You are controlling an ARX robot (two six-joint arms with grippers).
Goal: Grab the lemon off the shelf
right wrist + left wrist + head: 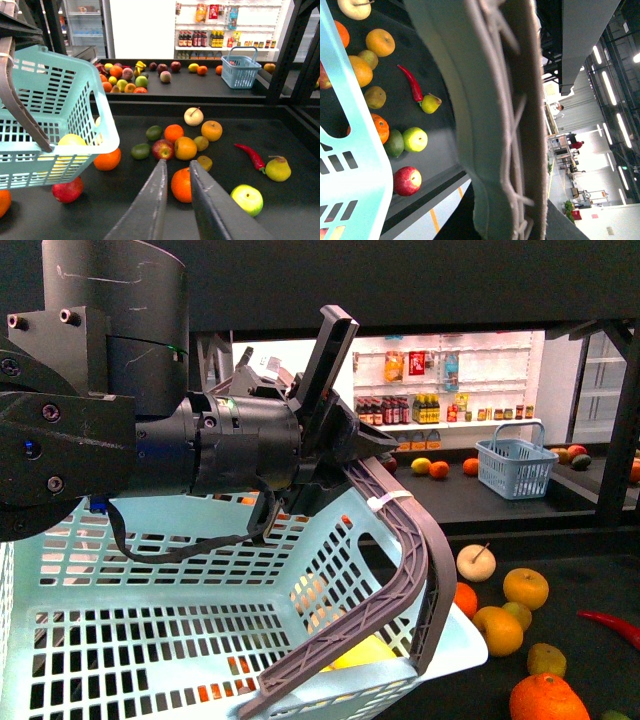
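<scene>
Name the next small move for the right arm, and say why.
Probably draw the right gripper back from the shelf, jaws empty. A pale-yellow lemon already seems to lie in the basket, and only an orange sits under the jaws.

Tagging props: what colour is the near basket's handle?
The handle is greyish purple, best seen in the front view.
</scene>
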